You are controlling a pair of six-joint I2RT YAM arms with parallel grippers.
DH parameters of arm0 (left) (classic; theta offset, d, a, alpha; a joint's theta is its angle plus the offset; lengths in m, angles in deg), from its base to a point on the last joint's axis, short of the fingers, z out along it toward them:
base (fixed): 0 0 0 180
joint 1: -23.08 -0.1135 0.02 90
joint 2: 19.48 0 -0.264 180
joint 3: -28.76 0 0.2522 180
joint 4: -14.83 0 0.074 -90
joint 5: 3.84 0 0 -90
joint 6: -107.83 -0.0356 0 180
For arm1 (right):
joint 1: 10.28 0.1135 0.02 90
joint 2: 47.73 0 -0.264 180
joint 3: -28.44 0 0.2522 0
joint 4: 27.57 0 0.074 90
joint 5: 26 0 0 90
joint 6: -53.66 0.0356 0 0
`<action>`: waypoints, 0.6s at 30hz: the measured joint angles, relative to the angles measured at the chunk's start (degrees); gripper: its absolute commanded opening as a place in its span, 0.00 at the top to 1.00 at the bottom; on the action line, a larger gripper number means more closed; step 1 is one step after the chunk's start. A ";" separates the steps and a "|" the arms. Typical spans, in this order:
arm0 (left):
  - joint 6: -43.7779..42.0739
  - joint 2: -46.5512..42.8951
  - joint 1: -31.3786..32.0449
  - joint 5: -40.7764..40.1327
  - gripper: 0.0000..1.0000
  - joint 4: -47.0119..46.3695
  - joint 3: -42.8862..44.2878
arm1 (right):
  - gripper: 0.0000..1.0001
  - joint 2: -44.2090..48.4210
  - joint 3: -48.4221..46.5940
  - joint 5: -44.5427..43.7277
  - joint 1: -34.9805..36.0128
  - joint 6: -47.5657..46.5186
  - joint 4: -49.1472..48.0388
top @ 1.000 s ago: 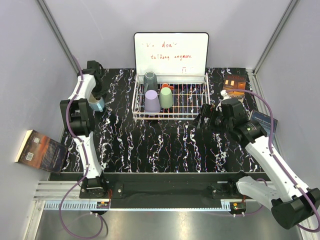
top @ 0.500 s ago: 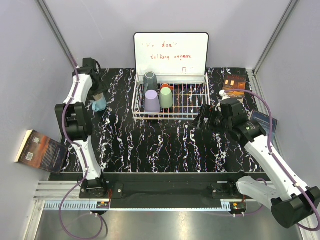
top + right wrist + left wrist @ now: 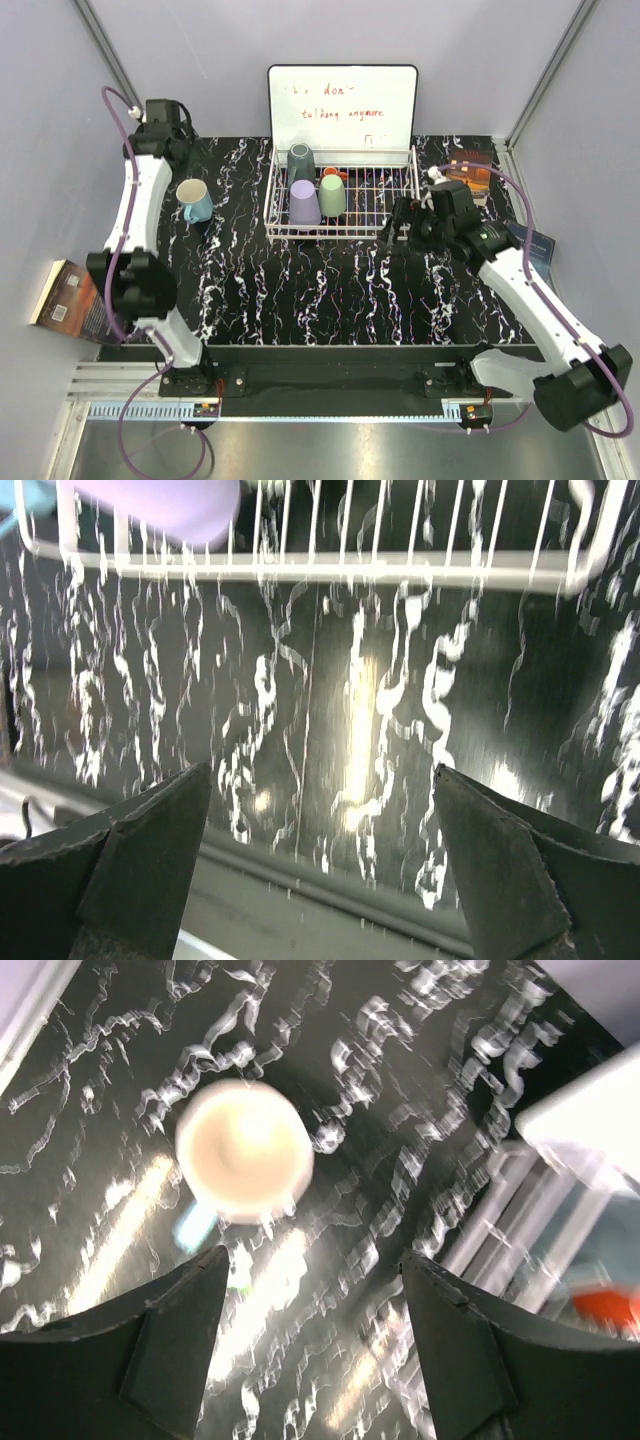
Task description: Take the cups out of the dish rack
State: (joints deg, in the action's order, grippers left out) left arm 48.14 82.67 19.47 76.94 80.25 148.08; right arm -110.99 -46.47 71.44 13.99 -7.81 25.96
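Arms hover apart: my left gripper (image 3: 315, 1345), spread wide, looks down on the light blue mug (image 3: 194, 201) upright on the veined black table (image 3: 330, 290); my right gripper (image 3: 320, 850), fingers parted, hangs by the white wire dish rack (image 3: 400, 232) holding 4 cups (image 3: 305, 202).

From above, the light is bright, even and soft, and that view is sharp except for the motion-blurred left arm. The glossy black marbled tabletop (image 3: 330, 290) swallows most shadows, and the whiteboard (image 3: 342, 105) at its far edge is bright yet legible. Both wrist views are smeared with blur. In the left wrist view the light blue mug (image 3: 244, 1152) left of centre burns out to a pale glowing disc, long glare patches streak the tabletop, and the orange cup (image 3: 606, 1305) is a soft blot. The left gripper (image 3: 315, 1255) reads as dark wedges. In the right wrist view the dish rack (image 3: 330, 572) wires flare white, the lilac cup (image 3: 165, 505) is fuzzy, and a glare band runs down the middle between the shadowed fingers of the right gripper (image 3: 322, 768).
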 measured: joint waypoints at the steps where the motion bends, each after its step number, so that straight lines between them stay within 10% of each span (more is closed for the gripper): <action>1: 0.17 -2.95 1.38 -0.35 0.25 -0.28 -2.16 | 0.00 -1.70 -1.55 -0.48 0.00 -0.57 0.04; 18: 1.27 -41.03 20.61 -8.48 0.25 -3.26 -33.81 | 0.00 -48.15 -46.99 -5.22 4.11 -4.96 0.07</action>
State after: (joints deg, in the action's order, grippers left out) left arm 49.40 41.64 40.08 68.46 76.99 114.27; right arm -159.14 -93.46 66.22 18.10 -12.77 26.02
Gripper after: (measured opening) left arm 0.751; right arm 0.996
